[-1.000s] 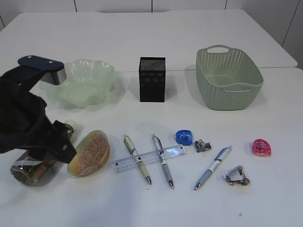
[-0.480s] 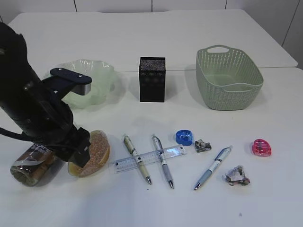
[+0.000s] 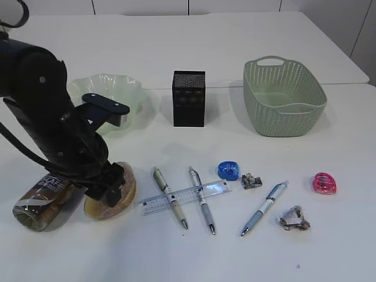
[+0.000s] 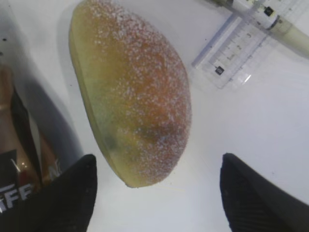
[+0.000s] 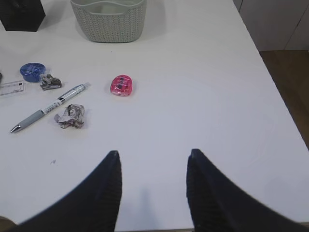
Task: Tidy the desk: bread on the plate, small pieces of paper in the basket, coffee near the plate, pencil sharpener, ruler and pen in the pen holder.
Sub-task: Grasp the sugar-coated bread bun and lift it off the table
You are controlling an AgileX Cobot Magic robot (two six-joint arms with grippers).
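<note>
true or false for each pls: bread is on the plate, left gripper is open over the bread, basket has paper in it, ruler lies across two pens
1. The bread is on the plate: false, it lies on the desk beside the coffee.
2. The left gripper is open over the bread: true.
3. The basket holds paper: false, both paper pieces lie on the desk.
4. The ruler crosses two pens: true.

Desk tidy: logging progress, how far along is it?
Nothing looks done: plate, basket and pen holder hold nothing visible. In hand: left pincer open above the bread. Left: coffee, ruler, pens, sharpeners, paper scraps, all on the desk.
</note>
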